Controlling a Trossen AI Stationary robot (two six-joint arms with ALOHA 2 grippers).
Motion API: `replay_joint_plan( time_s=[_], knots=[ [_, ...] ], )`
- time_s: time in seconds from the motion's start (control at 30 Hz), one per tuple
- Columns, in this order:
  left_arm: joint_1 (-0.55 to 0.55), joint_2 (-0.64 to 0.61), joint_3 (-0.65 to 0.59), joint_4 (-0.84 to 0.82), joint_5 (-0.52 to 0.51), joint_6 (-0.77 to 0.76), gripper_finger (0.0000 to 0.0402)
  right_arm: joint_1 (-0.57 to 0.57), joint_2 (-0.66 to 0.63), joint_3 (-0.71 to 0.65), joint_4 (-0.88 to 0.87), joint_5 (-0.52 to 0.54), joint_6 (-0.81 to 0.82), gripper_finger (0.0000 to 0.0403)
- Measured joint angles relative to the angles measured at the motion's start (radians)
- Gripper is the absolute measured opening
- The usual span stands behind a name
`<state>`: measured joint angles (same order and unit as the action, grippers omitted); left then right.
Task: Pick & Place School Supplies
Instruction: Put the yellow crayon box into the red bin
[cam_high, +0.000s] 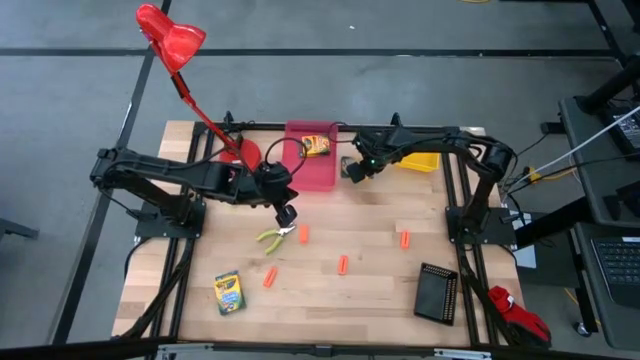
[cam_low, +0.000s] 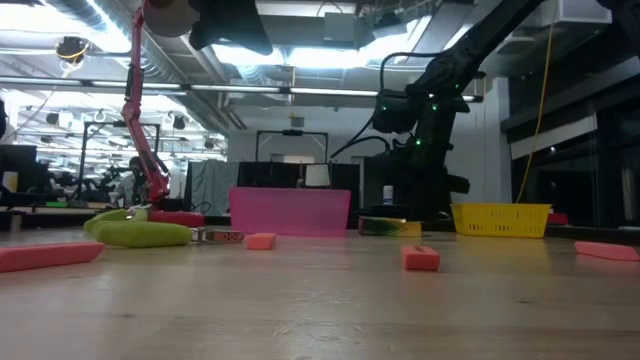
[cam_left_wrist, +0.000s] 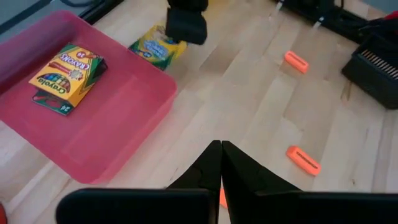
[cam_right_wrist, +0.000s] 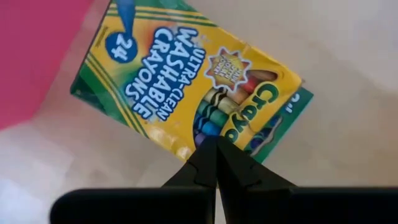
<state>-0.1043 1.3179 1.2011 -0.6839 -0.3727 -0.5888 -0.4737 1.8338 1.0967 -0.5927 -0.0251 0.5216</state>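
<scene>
Nearest the table's (cam_high: 330, 290) front edge, one crayon box (cam_high: 229, 292) lies flat at the left and a black bin (cam_high: 437, 291) sits at the right. Just beyond them, orange stubby pieces are scattered across the wood: one (cam_high: 269, 277) beside the box, one (cam_high: 343, 264) at the middle, one (cam_high: 404, 239) toward the right and one (cam_high: 303, 233) next to the lime-handled pliers (cam_high: 272, 236). Above the pliers' tip hangs the left gripper (cam_high: 285, 213), its fingers (cam_left_wrist: 211, 163) clenched together on nothing. Farther back stands the pink bin (cam_high: 310, 160), with a crayon box (cam_left_wrist: 66, 76) lying inside it. Just beside the bin's right wall a third crayon box (cam_right_wrist: 186, 81) lies on the table, and the right gripper (cam_high: 352, 171) holds it, fingers (cam_right_wrist: 214, 163) nearly shut, their tips on the box's edge. At the far right corner sits the yellow bin (cam_high: 418, 160); the red desk lamp (cam_high: 170, 35) rises from the far left.
</scene>
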Motion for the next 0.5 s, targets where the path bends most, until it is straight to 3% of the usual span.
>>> replay_joint_plan(
  time_s=[0.27, 0.5],
  knots=[
    [0.000, -0.029, 0.000, -0.007, 0.001, 0.008, 0.0007, 0.160, -0.034, -0.013, -0.047, -0.034, 0.101, 0.0009],
    [-0.008, -0.046, 0.000, -0.013, 0.000, 0.008, 0.0005, 0.391, -0.052, -0.015, -0.108, -0.061, 0.245, 0.0009]
  ],
)
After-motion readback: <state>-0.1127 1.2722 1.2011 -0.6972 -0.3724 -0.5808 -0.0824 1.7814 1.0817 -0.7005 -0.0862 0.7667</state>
